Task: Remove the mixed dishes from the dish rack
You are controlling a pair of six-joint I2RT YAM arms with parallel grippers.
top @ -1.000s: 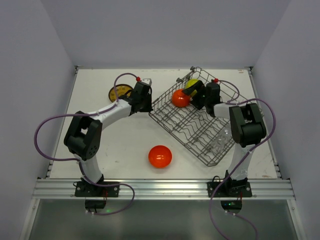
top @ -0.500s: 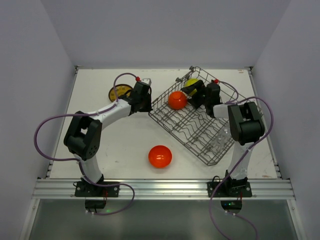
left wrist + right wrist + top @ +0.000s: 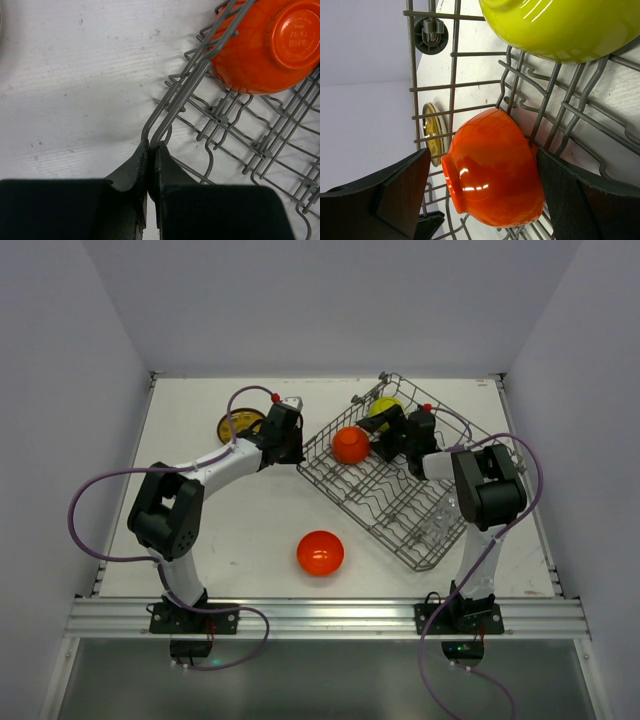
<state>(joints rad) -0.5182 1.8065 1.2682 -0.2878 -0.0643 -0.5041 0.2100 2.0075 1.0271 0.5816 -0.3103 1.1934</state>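
The grey wire dish rack point(image 3: 400, 495) lies slanted on the right half of the table. An orange bowl point(image 3: 350, 444) rests on its side at the rack's far left end, and a yellow-green bowl point(image 3: 385, 407) sits behind it. My right gripper point(image 3: 378, 437) is open around the orange bowl point(image 3: 495, 175): its left finger point(image 3: 400, 195) stands clear of the bowl's foot and its right finger point(image 3: 570, 200) is close to the rim side. My left gripper point(image 3: 151, 145) is shut on the rack's corner rim wire point(image 3: 172, 107). Clear glasses point(image 3: 440, 520) lie in the rack's near end.
A second orange bowl point(image 3: 320, 552) sits upright on the table in front. A brown-and-yellow patterned plate point(image 3: 238, 426) lies at the back left, behind my left arm. The rack's raised wire side point(image 3: 452, 90) stands between my right gripper and that plate point(image 3: 432, 135).
My right gripper has pushed further left over the rack, so the orange bowl now sits between its fingers. The bowl has shifted slightly left. The left arm has not moved.
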